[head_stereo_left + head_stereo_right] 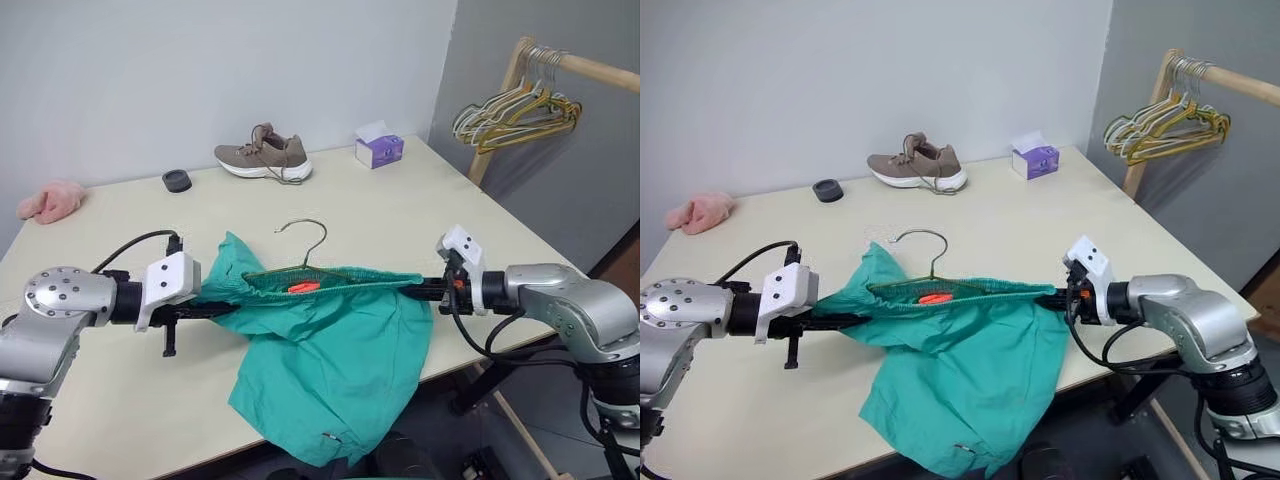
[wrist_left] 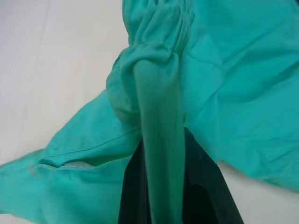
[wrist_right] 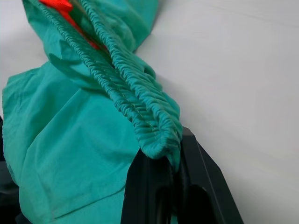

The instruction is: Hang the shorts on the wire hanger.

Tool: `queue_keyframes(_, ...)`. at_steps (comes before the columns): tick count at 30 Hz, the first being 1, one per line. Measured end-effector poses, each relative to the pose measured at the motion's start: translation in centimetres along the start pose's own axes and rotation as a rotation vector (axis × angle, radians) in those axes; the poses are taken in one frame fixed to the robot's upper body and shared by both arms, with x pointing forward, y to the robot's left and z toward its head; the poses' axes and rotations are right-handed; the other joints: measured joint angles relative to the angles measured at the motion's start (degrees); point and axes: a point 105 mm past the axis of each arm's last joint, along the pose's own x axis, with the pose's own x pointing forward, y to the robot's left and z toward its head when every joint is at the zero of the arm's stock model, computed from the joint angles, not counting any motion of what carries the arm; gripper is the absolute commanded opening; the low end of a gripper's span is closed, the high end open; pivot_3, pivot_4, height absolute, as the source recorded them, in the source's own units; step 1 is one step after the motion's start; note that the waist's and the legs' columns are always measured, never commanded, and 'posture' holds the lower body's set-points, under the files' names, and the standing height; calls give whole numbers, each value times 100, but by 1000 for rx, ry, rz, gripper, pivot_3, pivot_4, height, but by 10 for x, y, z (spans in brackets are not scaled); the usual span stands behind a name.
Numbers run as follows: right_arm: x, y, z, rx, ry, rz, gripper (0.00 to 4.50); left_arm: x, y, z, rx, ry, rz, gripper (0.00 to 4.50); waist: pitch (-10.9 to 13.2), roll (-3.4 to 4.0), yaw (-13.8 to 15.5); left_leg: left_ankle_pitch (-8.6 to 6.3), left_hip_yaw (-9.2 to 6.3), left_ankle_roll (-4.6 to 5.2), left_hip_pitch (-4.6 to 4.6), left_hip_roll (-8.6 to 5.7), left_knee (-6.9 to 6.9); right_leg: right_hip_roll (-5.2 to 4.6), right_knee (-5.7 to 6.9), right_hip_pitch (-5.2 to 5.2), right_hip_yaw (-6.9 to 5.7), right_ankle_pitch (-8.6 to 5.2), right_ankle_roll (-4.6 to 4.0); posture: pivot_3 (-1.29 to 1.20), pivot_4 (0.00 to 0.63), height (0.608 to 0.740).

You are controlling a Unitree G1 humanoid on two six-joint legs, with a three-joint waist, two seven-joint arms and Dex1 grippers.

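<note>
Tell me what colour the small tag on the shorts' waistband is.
Orange. The tag sits inside the waistband of the teal-green shorts, clearest in the left eye view.

Matt cloth shorts point(image 1: 330, 350); thin wire hanger point(image 1: 305, 245).

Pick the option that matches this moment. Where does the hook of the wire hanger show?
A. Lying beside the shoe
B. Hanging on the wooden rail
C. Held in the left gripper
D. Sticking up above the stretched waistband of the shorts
D: the wire hanger has its hook rising just above the waistband of the shorts, which is stretched between the left gripper and the right gripper.
</note>
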Motion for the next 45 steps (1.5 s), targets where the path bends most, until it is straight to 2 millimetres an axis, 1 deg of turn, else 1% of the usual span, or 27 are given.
queue_keyframes(3,2,4,4,-42,15,8,16,0,5,1,13,4,14,0,1,1,-9,0,2,0,-2,-1,0,-1,0,-2,2,0,0,-276,0,740)
queue_keyframes(6,4,2,13,-98,28,-13,16,5,3,-2,-11,-1,6,0,1,2,-35,0,0,0,-2,0,1,-1,1,-3,0,0,0,-280,0,740)
queue_keyframes(12,14,2,19,-235,78,-13,16,21,-10,-2,-58,-11,-68,0,2,2,-46,0,-1,0,-15,-1,0,-2,-1,-12,-1,0,0,-281,0,740)
queue_keyframes(17,13,4,29,-373,111,12,16,32,-20,0,-69,-24,-121,0,3,5,-48,0,-5,0,-16,-1,0,-3,-3,-12,-5,0,0,-287,0,740)
queue_keyframes(20,15,6,28,-422,132,31,725,36,-21,1,-78,-29,-127,0,3,5,-53,0,-4,0,-16,-1,1,-3,-2,-12,-5,0,0,-296,0,740)
queue_keyframes(22,15,9,28,-434,136,51,1379,39,-20,4,-71,-39,-129,0,3,4,-56,0,-4,0,-16,-2,2,-3,-2,-12,-5,0,0,-299,0,740)
queue_keyframes(26,14,22,33,-461,131,97,2752,46,-20,8,-61,-56,-131,0,3,5,-60,0,-5,0,-16,-1,1,-3,-2,-12,-5,0,0,-305,0,740)
queue_keyframes(30,13,30,37,-444,124,101,2752,53,-22,10,-80,-85,-128,0,3,4,-65,0,-5,0,-17,-1,2,-3,-2,-12,-3,0,0,-308,0,740)
queue_keyframes(32,8,25,35,-446,133,59,2752,54,-23,12,-80,-89,-132,0,2,3,-63,0,-5,0,-17,-2,2,-4,-3,-12,-4,0,0,-309,0,740)
queue_keyframes(35,0,9,19,-425,193,-26,2752,55,-26,11,-92,-88,-140,0,1,2,-53,0,-4,0,-17,-3,2,-5,-5,-11,-4,0,0,-309,0,740)
queue_keyframes(37,-2,3,8,-406,217,-43,2752,55,-28,11,-97,-87,-144,0,1,2,-59,0,-4,0,-17,-2,2,-4,-4,-11,-5,0,0,-310,0,740)
queue_keyframes(38,-2,2,6,-401,220,-45,2752,55,-28,11,-98,-88,-144,0,3,4,-60,0,-2,0,-16,-2,2,-4,-3,-11,-4,0,0,-308,0,740)
queue_keyframes(42,2,1,-1,-408,236,-20,2752,56,-29,12,-97,-88,-147,0,2,4,-97,0,1,0,-10,-1,2,-3,0,-9,-4,0,0,-307,0,740)
queue_keyframes(45,15,2,-7,-398,241,24,2752,56,-29,12,-104,-85,-149,0,2,3,-102,0,2,0,-10,-1,3,-3,1,-8,-4,0,0,-299,0,740)
